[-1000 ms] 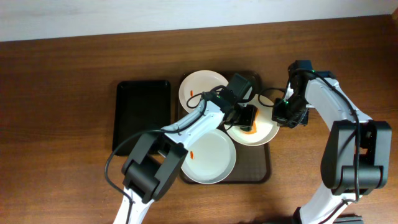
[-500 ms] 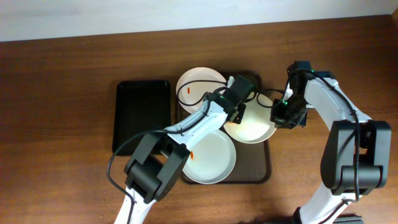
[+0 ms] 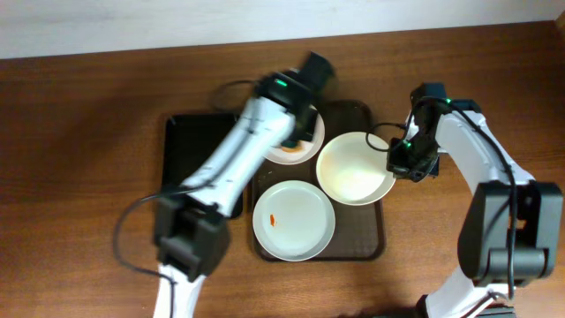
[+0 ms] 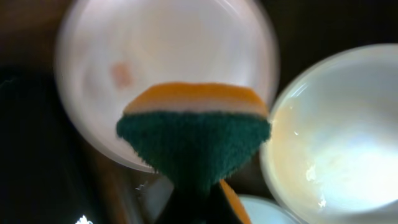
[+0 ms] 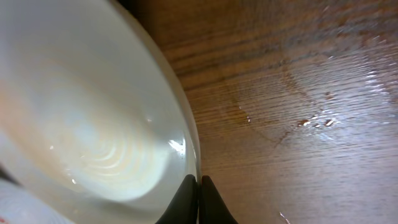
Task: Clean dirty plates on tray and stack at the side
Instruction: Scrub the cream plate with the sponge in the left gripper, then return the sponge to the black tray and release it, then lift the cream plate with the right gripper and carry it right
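Tray, small black one (image 3: 190, 150), far left, left arm crossing over it. Left gripper (image 3: 297, 134), clamped on green-orange sponge (image 4: 194, 140), has swung off right plate within last second, now over back plate (image 4: 186, 43); faint orange mark there, probably smear, view blurred. Front plate (image 3: 293, 221) on brown tray (image 3: 375, 243), smear unwiped. Right plate (image 3: 353, 168) now looks clean, rim past tray's right edge; right gripper (image 5: 199, 186) pinched together on that rim, as before. Judgement: one plate wiped, ready for stacking; two left. Writing, brands, labels: none readable
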